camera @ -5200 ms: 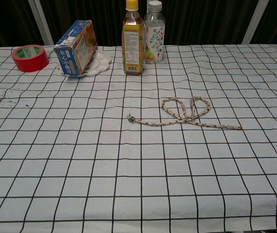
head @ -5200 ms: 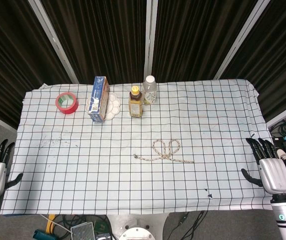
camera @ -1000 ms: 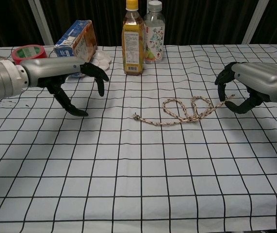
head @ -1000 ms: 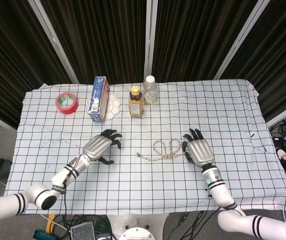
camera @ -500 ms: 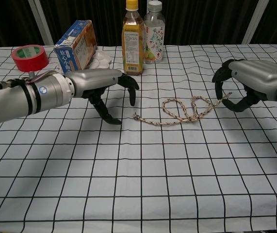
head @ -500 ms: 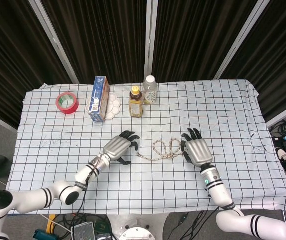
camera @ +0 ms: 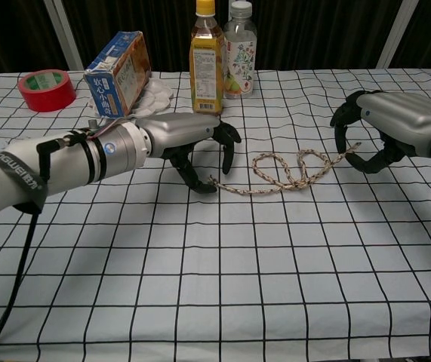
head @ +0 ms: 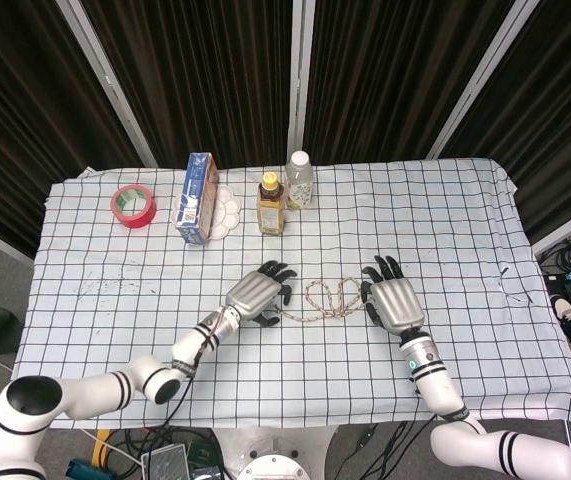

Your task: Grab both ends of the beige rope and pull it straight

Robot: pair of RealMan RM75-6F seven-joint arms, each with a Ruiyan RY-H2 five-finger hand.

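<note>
The beige rope [camera: 283, 172] lies on the checked cloth [camera: 223, 271] near the table's middle, its long axis running roughly 9 to 3 o'clock — 2 small loops bunched toward the 3 o'clock half, a knotted tail trailing out toward 9 o'clock. In the chest view the left hand [camera: 200, 147] arches over that knotted tail, fingers spread and curved downward with the thumb tip beside the knot; nothing is pinched between them that the pictures show. The right hand [camera: 385, 132] sits at the rope's 3 o'clock end, fingers curled, the strand rising off the cloth into them, so it appears to pinch that end, though the contact itself is hidden. From the head view the left hand [head: 257, 295] and right hand [head: 393, 300] bracket the rope [head: 330, 297] on either side. The coming move likely turns on the left end: the knot lies just under the left fingertips, and closing there comes before any outward pull along the 9–3 line.
</note>
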